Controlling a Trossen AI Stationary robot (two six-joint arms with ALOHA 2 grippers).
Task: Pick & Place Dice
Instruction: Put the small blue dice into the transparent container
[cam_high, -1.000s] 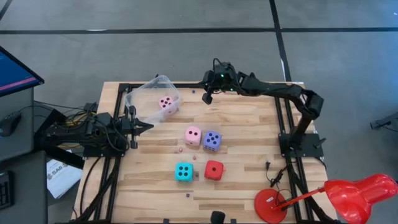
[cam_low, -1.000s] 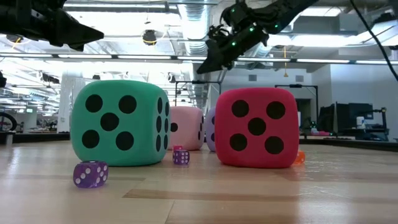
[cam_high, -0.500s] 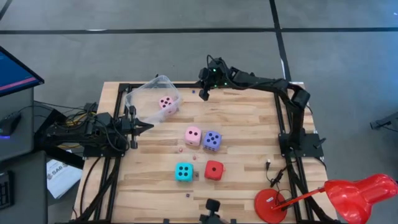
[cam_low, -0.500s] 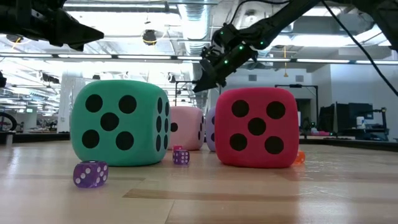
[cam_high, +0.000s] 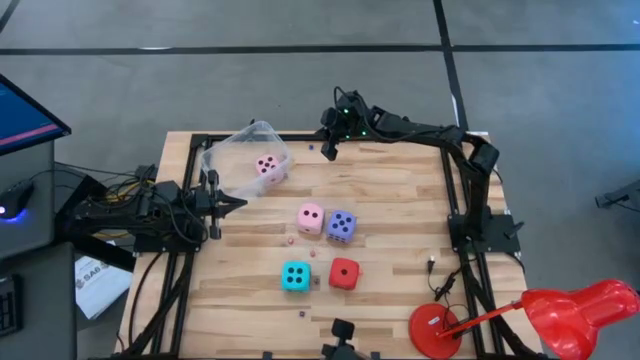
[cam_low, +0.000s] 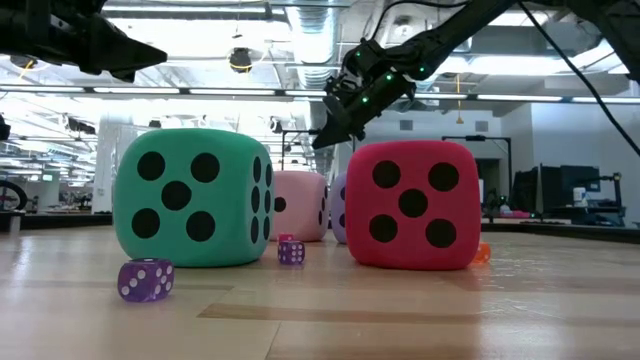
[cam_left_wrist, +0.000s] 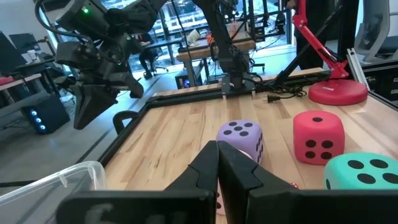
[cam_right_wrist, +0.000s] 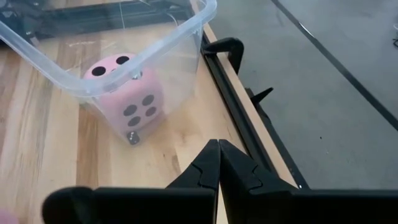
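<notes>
Jaws, both arms: closed tip to tip, nothing held, nothing touched.

Right gripper (cam_high: 329, 152): raised over the far edge of the table (cam_high: 400, 200), just beside the clear tub (cam_high: 245, 158), fingers (cam_right_wrist: 217, 163) pressed together.

Left gripper (cam_high: 238, 204): at the table's left edge, level, pointing toward the centre, fingers (cam_left_wrist: 214, 171) meeting in a point.

Dice, five:
- pink die in the tub (cam_high: 267, 166), resting against the tub's wall.
- pink die (cam_high: 311, 217), mid-table, touching or nearly touching the violet die (cam_high: 341, 225) on its right.
- cyan die (cam_high: 295, 276), nearer row, a short gap from the red die (cam_high: 344, 273).

Small items: a tiny purple die (cam_low: 146, 279) and another (cam_low: 291, 251) on the wood near the cyan one; further specks too small to identify.

Red desk lamp (cam_high: 520, 318): near right corner.
</notes>
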